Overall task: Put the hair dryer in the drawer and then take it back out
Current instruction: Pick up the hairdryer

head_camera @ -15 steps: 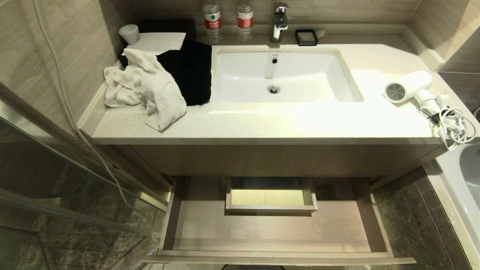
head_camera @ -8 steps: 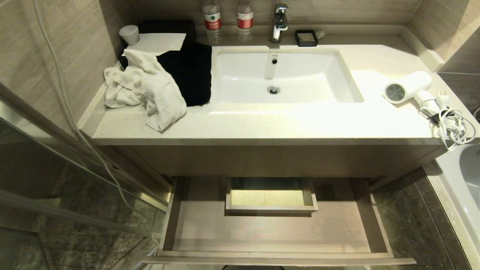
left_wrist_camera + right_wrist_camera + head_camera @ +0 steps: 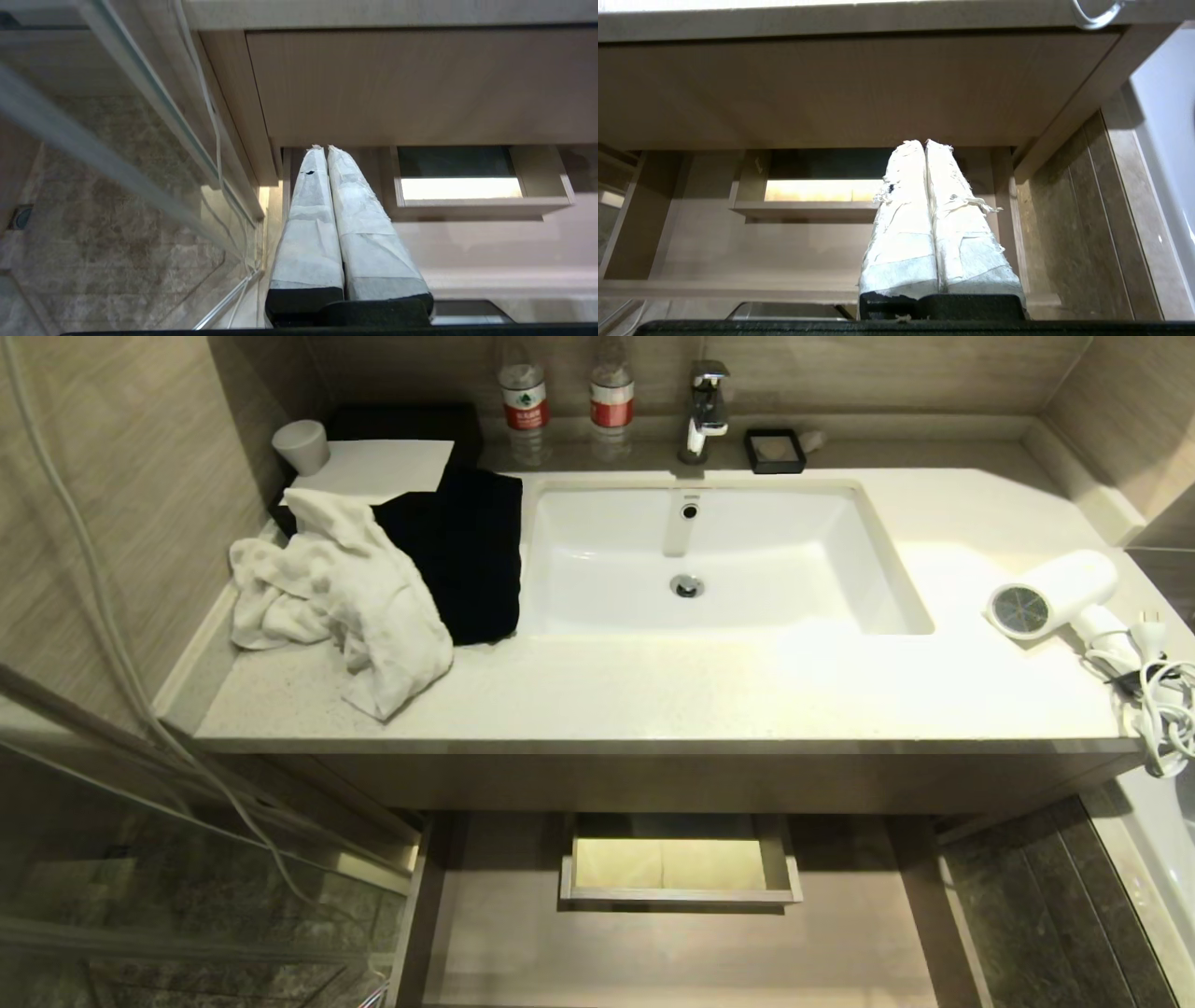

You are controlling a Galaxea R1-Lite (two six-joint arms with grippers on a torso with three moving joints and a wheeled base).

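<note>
While the drawer (image 3: 672, 933) stands open, its front edge is cut off at 6 o'clock, and the hair dryer (image 3: 1055, 595) lies on the countertop (image 3: 653, 691) at 3 o'clock.

Part of its coiled cord (image 3: 1162, 705) runs out of frame. Two bottles (image 3: 523, 394) at 12 o'clock lose their caps to the top edge. One sink (image 3: 719, 560), one white towel (image 3: 336, 588). Against the earlier head view the whole scene sits lower. Left gripper (image 3: 325, 148) and right gripper (image 3: 924, 142) point at the drawer, fingers pressed together, empty.

My view cuts off the drawer (image 3: 672, 943) front at the bottom edge; the hair dryer (image 3: 1055, 595) cord (image 3: 1162, 709) runs past the right edge.
</note>
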